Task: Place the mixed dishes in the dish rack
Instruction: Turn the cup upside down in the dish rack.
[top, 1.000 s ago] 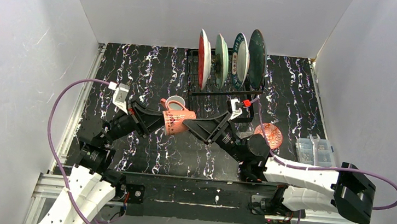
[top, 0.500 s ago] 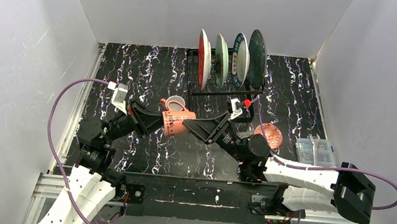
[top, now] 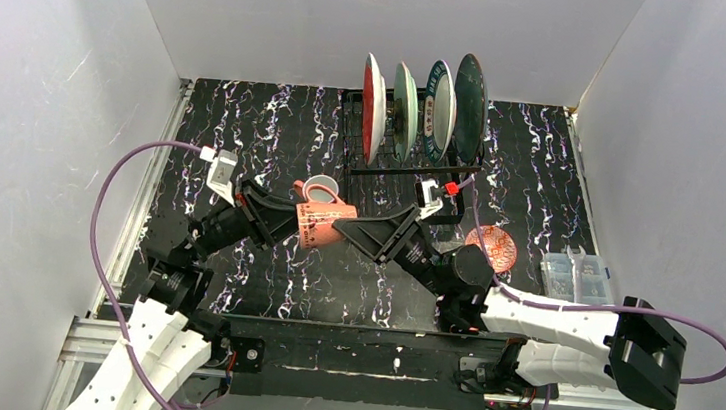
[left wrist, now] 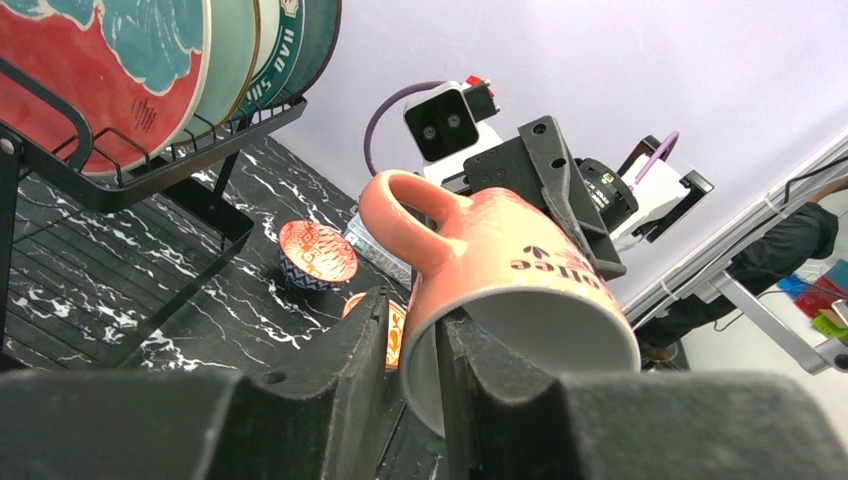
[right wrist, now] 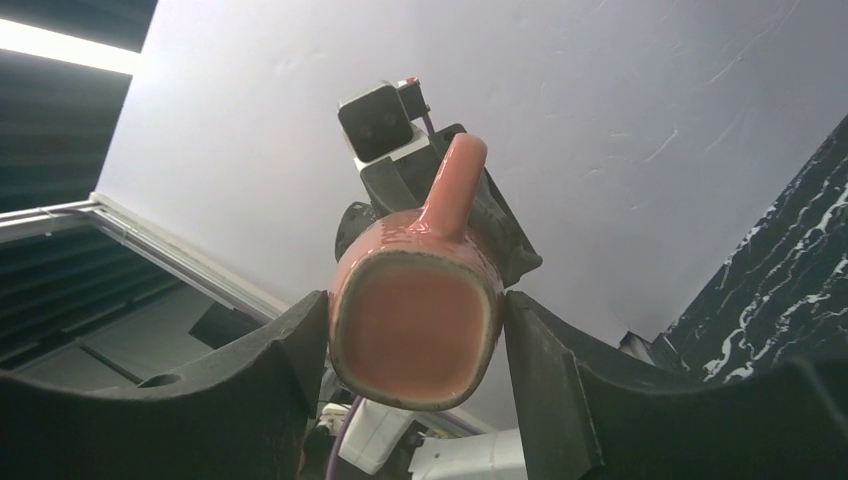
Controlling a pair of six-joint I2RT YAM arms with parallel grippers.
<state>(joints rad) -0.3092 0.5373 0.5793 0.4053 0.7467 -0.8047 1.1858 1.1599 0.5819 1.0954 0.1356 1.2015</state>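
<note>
A terracotta mug point(top: 317, 223) hangs on its side above the table between my two grippers. My right gripper point(top: 342, 229) is shut on its base end; in the right wrist view both pads press the mug point(right wrist: 418, 325) at the right gripper point(right wrist: 415, 312). My left gripper point(left wrist: 415, 312) straddles the rim wall of the mug point(left wrist: 500, 270), with a thin gap at the outer finger, so it stands narrowly open. A second mug point(top: 319, 187) stands on the table behind. Red point(top: 370, 110), pale green point(top: 403, 108), white point(top: 438, 110) and dark teal point(top: 471, 100) plates stand in the dish rack point(top: 407, 172).
A small red-patterned bowl point(top: 491, 245) sits on the table right of the rack, by my right arm. A clear plastic parts box point(top: 576, 276) lies at the right edge. White walls close in the black marbled table point(top: 266, 125) on three sides.
My right jaws have closed in onto the mug's base. My left jaws have eased slightly off the mug's rim. The mug has stayed in place.
</note>
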